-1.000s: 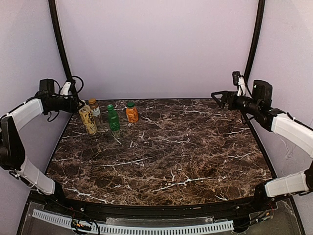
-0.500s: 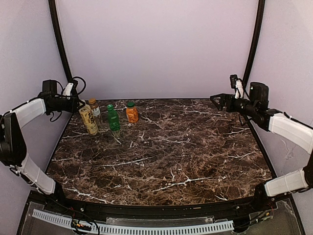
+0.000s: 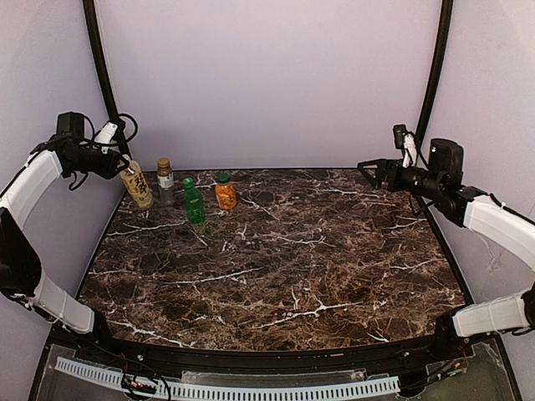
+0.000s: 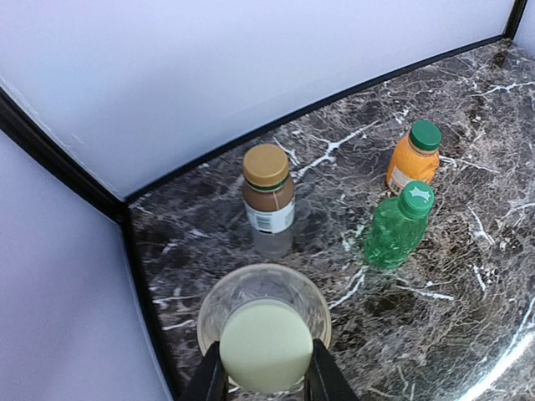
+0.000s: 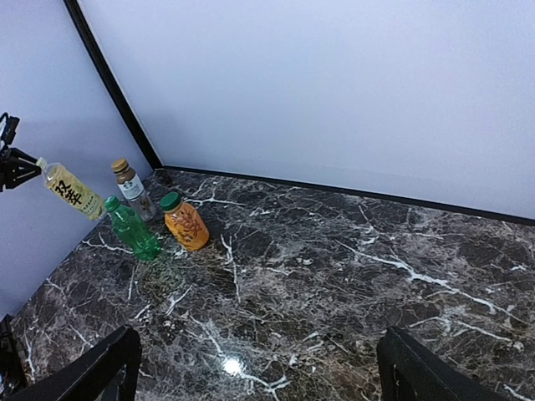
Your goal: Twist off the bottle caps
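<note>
My left gripper [image 3: 122, 165] [image 4: 266, 378] is shut on the pale cap of the pale yellow bottle [image 3: 138, 189] [image 4: 263, 294] [image 5: 72, 190]. That bottle hangs tilted above the table's far left corner. Three bottles stand capped on the marble below it. They are the clear bottle with a brown cap [image 3: 165, 180] [image 4: 268, 200] [image 5: 128, 185], the green bottle [image 3: 194, 203] [image 4: 398, 229] [image 5: 132, 229] and the squat orange bottle [image 3: 225, 193] [image 4: 413, 159] [image 5: 185, 223]. My right gripper [image 3: 369, 166] [image 5: 259, 376] hovers open and holds nothing, high over the far right of the table, well away from the bottles.
The dark marble table [image 3: 284, 267] is enclosed by pale walls. Black frame posts [image 3: 99, 58] rise at the back corners, the left one close to my left arm. A black rail [image 4: 67, 167] runs along the wall beside the held bottle.
My left gripper closed on the pale yellow bottle's cap, then raised the bottle off the table and back towards the left wall. The right arm barely moved.
</note>
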